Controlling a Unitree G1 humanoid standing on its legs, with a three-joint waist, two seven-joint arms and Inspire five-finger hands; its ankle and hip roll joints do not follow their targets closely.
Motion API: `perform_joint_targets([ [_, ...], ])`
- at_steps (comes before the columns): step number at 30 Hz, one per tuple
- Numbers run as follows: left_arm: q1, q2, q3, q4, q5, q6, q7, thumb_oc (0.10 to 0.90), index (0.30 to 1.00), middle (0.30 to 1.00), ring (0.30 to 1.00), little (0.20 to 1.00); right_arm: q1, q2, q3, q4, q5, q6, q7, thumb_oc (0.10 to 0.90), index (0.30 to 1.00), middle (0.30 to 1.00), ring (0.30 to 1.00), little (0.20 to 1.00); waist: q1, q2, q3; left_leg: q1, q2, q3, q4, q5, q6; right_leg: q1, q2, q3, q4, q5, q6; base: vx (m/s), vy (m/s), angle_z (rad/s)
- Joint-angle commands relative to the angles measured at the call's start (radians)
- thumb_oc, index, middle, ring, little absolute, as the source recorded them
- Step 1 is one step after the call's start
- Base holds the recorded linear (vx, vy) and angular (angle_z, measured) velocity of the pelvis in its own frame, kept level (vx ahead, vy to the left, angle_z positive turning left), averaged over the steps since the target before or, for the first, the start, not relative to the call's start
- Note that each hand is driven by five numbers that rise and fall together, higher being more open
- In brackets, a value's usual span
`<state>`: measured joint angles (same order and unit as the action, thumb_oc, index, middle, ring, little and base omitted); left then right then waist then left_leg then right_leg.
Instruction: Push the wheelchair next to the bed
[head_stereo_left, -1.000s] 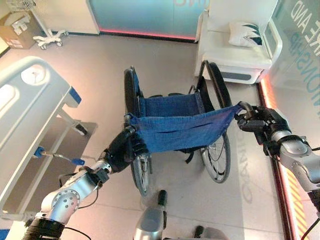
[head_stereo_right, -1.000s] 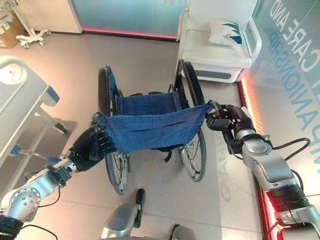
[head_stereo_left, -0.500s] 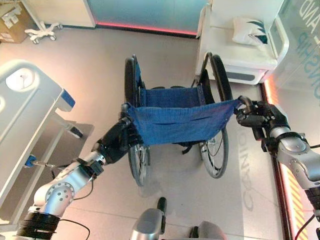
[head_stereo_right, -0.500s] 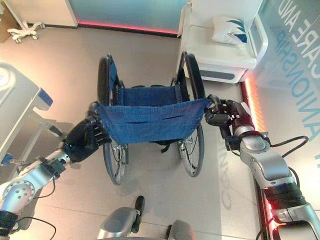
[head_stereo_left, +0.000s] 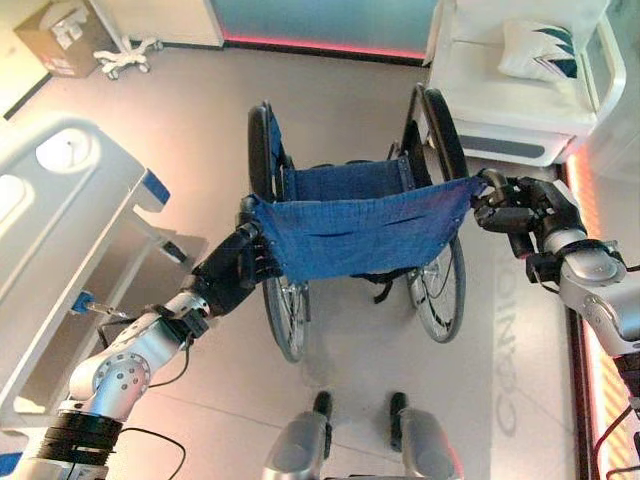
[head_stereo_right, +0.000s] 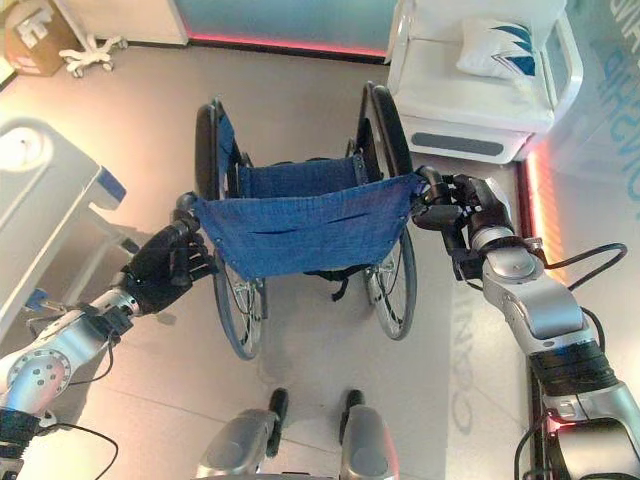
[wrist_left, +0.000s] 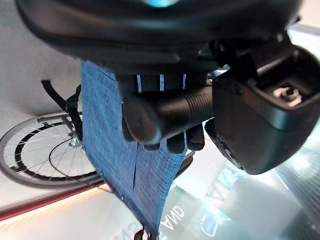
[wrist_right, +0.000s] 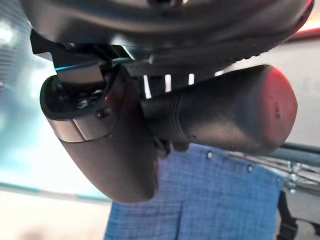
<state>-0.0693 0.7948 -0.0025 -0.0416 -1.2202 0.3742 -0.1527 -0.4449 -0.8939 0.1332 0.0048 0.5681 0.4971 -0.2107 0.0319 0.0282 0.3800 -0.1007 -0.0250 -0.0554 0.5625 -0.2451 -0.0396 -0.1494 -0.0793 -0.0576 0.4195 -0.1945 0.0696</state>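
One blue-seated wheelchair (head_stereo_left: 355, 235) stands on the floor, and over the last second it has straightened and stayed beside the one bed (head_stereo_left: 60, 230), so pushing continues. Left robot hand (head_stereo_left: 235, 270) and right robot hand (head_stereo_left: 515, 210) each clamp one push handle.

Wheelchair (head_stereo_left: 360, 230) at centre — bed (head_stereo_left: 60, 230) to its left, armchair (head_stereo_left: 520, 90) behind-right, carton (head_stereo_left: 62, 38) far-left.
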Motion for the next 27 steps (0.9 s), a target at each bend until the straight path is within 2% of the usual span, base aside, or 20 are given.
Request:
perform_joint_targets([
  [1, -0.184, 0.042, 0.166, -0.066, -0.057, -0.213, -0.043, 0.4, 0.3, 0.3, 0.3, 0.3, -0.029, -0.036, 0.012, -0.078, 0.033, -0.107, 0.103, 0.4, 0.3, 0.3, 0.3, 0.3, -0.02, -0.043, -0.193, 0.096, -0.027, 0.044, 0.186, 0.213, -0.049, 0.047, 0.046, -0.053, -0.262, 0.189, -0.012, 0.41, -0.172, 0.54],
  [2, -0.177, 0.028, 0.161, -0.083, -0.05, -0.206, -0.036, 0.4, 0.3, 0.3, 0.3, 0.3, -0.023, -0.043, 0.008, -0.084, 0.033, -0.107, 0.102, 0.4, 0.3, 0.3, 0.3, 0.3, -0.023, -0.047, -0.197, 0.051, -0.031, 0.05, 0.323, 0.283, -0.075, 0.071, 0.061, -0.063, -0.266, 0.175, -0.04, 0.32, -0.139, 0.48],
  [4, -0.177, 0.021, 0.158, -0.087, -0.024, -0.191, -0.032, 0.4, 0.3, 0.3, 0.3, 0.3, -0.026, -0.054, 0.01, -0.089, 0.052, -0.104, 0.089, 0.4, 0.3, 0.3, 0.3, 0.3, -0.017, -0.055, -0.194, -0.014, -0.064, 0.055, 0.444, 0.306, -0.081, 0.099, 0.067, -0.068, -0.266, 0.162, -0.055, 0.36, -0.127, 0.07],
  [6, -0.184, 0.015, 0.15, -0.079, -0.014, -0.179, -0.025, 0.4, 0.3, 0.3, 0.3, 0.3, -0.043, -0.06, 0.018, -0.083, 0.075, -0.101, 0.078, 0.4, 0.3, 0.3, 0.3, 0.3, -0.01, -0.06, -0.187, -0.074, -0.079, 0.059, 0.475, 0.287, -0.072, 0.124, 0.076, -0.072, -0.263, 0.152, -0.058, 0.35, -0.083, -0.08],
  [9, -0.18, 0.014, 0.154, -0.068, -0.015, -0.18, -0.027, 0.4, 0.3, 0.3, 0.3, 0.3, -0.047, -0.06, 0.015, -0.101, 0.082, -0.077, 0.069, 0.4, 0.3, 0.3, 0.3, 0.3, 0.006, -0.065, -0.17, -0.125, -0.077, 0.058, 0.334, 0.245, -0.039, 0.167, 0.09, -0.061, -0.265, 0.142, -0.052, 0.38, -0.014, 0.2],
  [10, -0.172, 0.026, 0.163, -0.072, -0.03, -0.178, -0.026, 0.4, 0.3, 0.3, 0.3, 0.3, -0.042, -0.058, 0.009, -0.111, 0.08, -0.064, 0.066, 0.4, 0.3, 0.3, 0.3, 0.3, 0.016, -0.067, -0.164, -0.122, -0.055, 0.07, 0.173, 0.24, -0.024, 0.189, 0.098, -0.053, -0.271, 0.129, -0.05, 0.37, 0.065, 0.3],
  [11, -0.166, 0.036, 0.166, -0.078, -0.043, -0.179, -0.023, 0.4, 0.3, 0.3, 0.3, 0.3, -0.038, -0.053, 0.013, -0.112, 0.076, -0.065, 0.062, 0.4, 0.3, 0.3, 0.3, 0.3, 0.021, -0.066, -0.161, -0.116, -0.029, 0.093, 0.037, 0.257, -0.022, 0.21, 0.106, -0.053, -0.277, 0.114, -0.051, 0.33, 0.073, 0.3],
  [12, -0.164, 0.038, 0.165, -0.078, -0.044, -0.181, -0.024, 0.4, 0.3, 0.3, 0.3, 0.3, -0.037, -0.05, 0.016, -0.11, 0.073, -0.067, 0.061, 0.4, 0.3, 0.3, 0.3, 0.3, 0.023, -0.064, -0.16, -0.115, -0.017, 0.103, -0.018, 0.27, -0.024, 0.221, 0.11, -0.054, -0.281, 0.107, -0.053, 0.38, 0.113, 0.18],
  [13, -0.153, 0.037, 0.16, -0.08, -0.041, -0.192, -0.031, 0.4, 0.3, 0.3, 0.3, 0.3, -0.036, -0.037, 0.029, -0.099, 0.061, -0.078, 0.059, 0.4, 0.3, 0.3, 0.3, 0.3, 0.033, -0.056, -0.158, -0.116, 0.014, 0.127, -0.19, 0.322, -0.037, 0.255, 0.123, -0.058, -0.294, 0.085, -0.055, 0.37, 0.119, 0.08],
  [16, -0.1, 0.009, 0.159, -0.096, -0.006, -0.22, -0.056, 0.4, 0.3, 0.3, 0.3, 0.3, -0.008, -0.008, 0.039, -0.082, 0.032, -0.109, 0.066, 0.4, 0.3, 0.3, 0.3, 0.3, 0.06, -0.039, -0.161, -0.126, 0.054, 0.122, -0.466, 0.435, -0.064, 0.332, 0.14, -0.055, -0.319, 0.053, -0.049, 0.52, 0.16, 0.01],
  [17, -0.076, -0.001, 0.167, -0.107, 0.003, -0.229, -0.062, 0.4, 0.3, 0.3, 0.3, 0.3, 0.014, -0.005, 0.028, -0.087, 0.032, -0.12, 0.07, 0.4, 0.3, 0.3, 0.3, 0.3, 0.066, -0.037, -0.164, -0.129, 0.067, 0.117, -0.503, 0.451, -0.066, 0.362, 0.139, -0.047, -0.322, 0.039, -0.045, 0.43, 0.149, -0.27],
  [19, -0.053, -0.007, 0.183, -0.117, 0.008, -0.229, -0.063, 0.4, 0.3, 0.3, 0.3, 0.3, 0.033, -0.003, 0.016, -0.098, 0.032, -0.126, 0.073, 0.4, 0.3, 0.3, 0.3, 0.3, 0.072, -0.039, -0.168, -0.123, 0.072, 0.113, -0.492, 0.443, -0.064, 0.382, 0.127, -0.042, -0.318, 0.021, -0.041, 0.31, 0.127, -0.42],
  [20, -0.048, -0.007, 0.193, -0.12, 0.007, -0.224, -0.063, 0.4, 0.3, 0.3, 0.3, 0.3, 0.037, -0.004, 0.011, -0.099, 0.036, -0.131, 0.076, 0.4, 0.3, 0.3, 0.3, 0.3, 0.073, -0.04, -0.171, -0.117, 0.074, 0.115, -0.484, 0.426, -0.06, 0.386, 0.121, -0.041, -0.312, 0.012, -0.037, 0.42, 0.213, -0.67],
  [21, -0.044, -0.003, 0.208, -0.114, 0.0, -0.218, -0.058, 0.4, 0.3, 0.3, 0.3, 0.3, 0.043, 0.001, -0.001, -0.097, 0.035, -0.135, 0.086, 0.4, 0.3, 0.3, 0.3, 0.3, 0.074, -0.034, -0.185, -0.103, 0.075, 0.129, -0.495, 0.404, -0.06, 0.401, 0.113, -0.046, -0.285, -0.024, -0.027, 0.49, 0.26, -0.63],
  [23, -0.048, 0.006, 0.229, -0.107, -0.006, -0.2, -0.048, 0.4, 0.3, 0.3, 0.3, 0.3, 0.068, 0.003, -0.026, -0.103, 0.035, -0.137, 0.106, 0.4, 0.3, 0.3, 0.3, 0.3, 0.078, -0.035, -0.203, -0.104, 0.05, 0.131, -0.439, 0.36, -0.047, 0.415, 0.106, -0.039, -0.237, -0.067, -0.012, 0.49, 0.263, -0.66],
  [25, -0.057, 0.014, 0.245, -0.088, -0.008, -0.182, -0.042, 0.4, 0.3, 0.3, 0.3, 0.3, 0.087, 0.01, -0.04, -0.1, 0.031, -0.138, 0.113, 0.4, 0.3, 0.3, 0.3, 0.3, 0.086, -0.041, -0.221, -0.101, 0.014, 0.137, -0.415, 0.321, -0.022, 0.41, 0.101, -0.041, -0.149, -0.042, 0.013, 0.41, 0.215, -0.47],
  [27, -0.082, 0.03, 0.253, -0.052, 0.015, -0.174, -0.051, 0.4, 0.3, 0.3, 0.3, 0.3, 0.087, 0.021, -0.039, -0.092, 0.024, -0.142, 0.111, 0.4, 0.3, 0.3, 0.3, 0.3, 0.09, -0.047, -0.235, -0.083, -0.018, 0.147, -0.409, 0.3, 0.002, 0.376, 0.096, -0.048, -0.014, 0.031, 0.048, 0.38, 0.219, -0.24],
])
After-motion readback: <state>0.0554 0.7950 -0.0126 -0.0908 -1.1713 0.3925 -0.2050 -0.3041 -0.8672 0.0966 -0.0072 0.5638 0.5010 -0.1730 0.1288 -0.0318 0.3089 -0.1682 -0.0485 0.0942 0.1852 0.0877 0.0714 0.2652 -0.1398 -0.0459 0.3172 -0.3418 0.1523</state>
